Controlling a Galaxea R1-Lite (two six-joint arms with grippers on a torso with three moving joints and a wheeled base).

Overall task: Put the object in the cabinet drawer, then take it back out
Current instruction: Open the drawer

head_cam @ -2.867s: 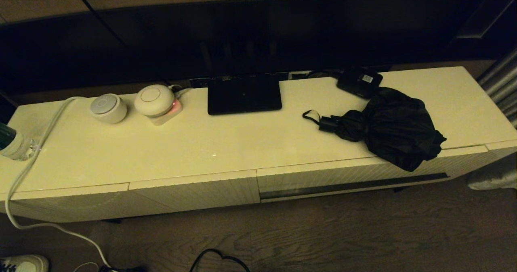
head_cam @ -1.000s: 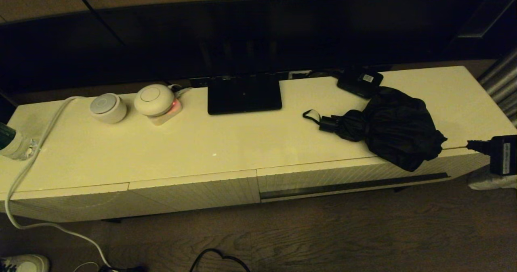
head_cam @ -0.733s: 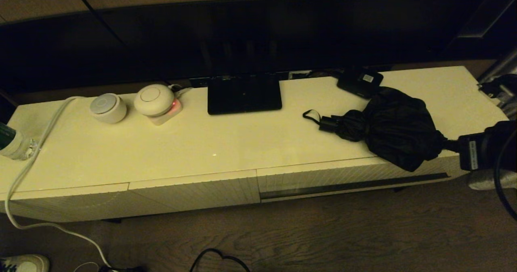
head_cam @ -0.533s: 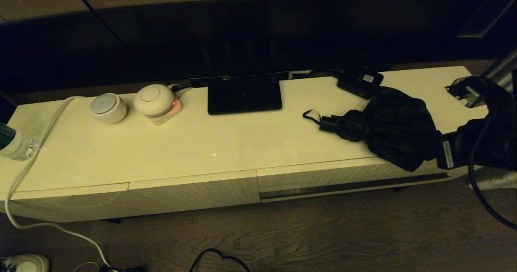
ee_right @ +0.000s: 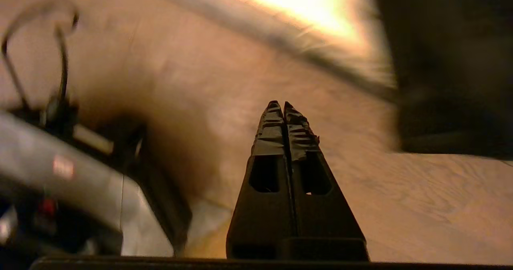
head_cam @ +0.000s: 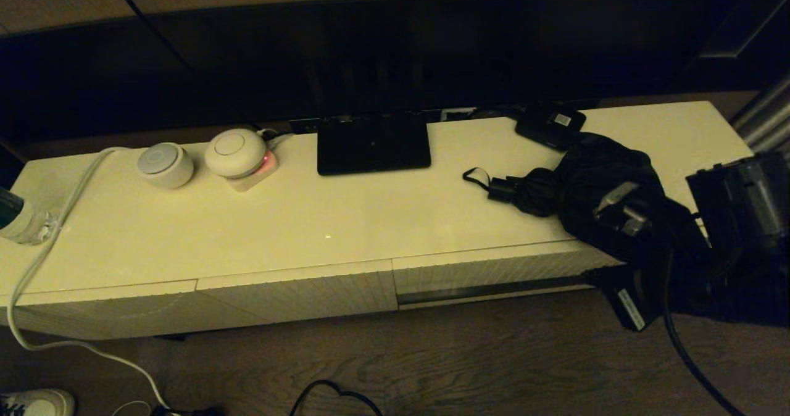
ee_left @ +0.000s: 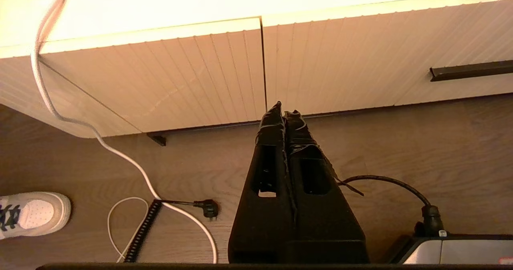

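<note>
The umbrella [head_cam: 592, 200] lies on the cabinet top [head_cam: 345, 224] at about three o'clock in the head view, its baggy fabric spilling over the front edge, a small black box [head_cam: 549, 124] just behind it at twelve o'clock. Below, the drawer [head_cam: 487, 274] is shut, so nothing is done: opening, stowing and retrieving all remain. The right gripper [ee_right: 283, 107] (fingers pressed together, empty) hangs before the drawer front at four o'clock. The left gripper [ee_left: 283, 111], also closed, is parked low.
</note>
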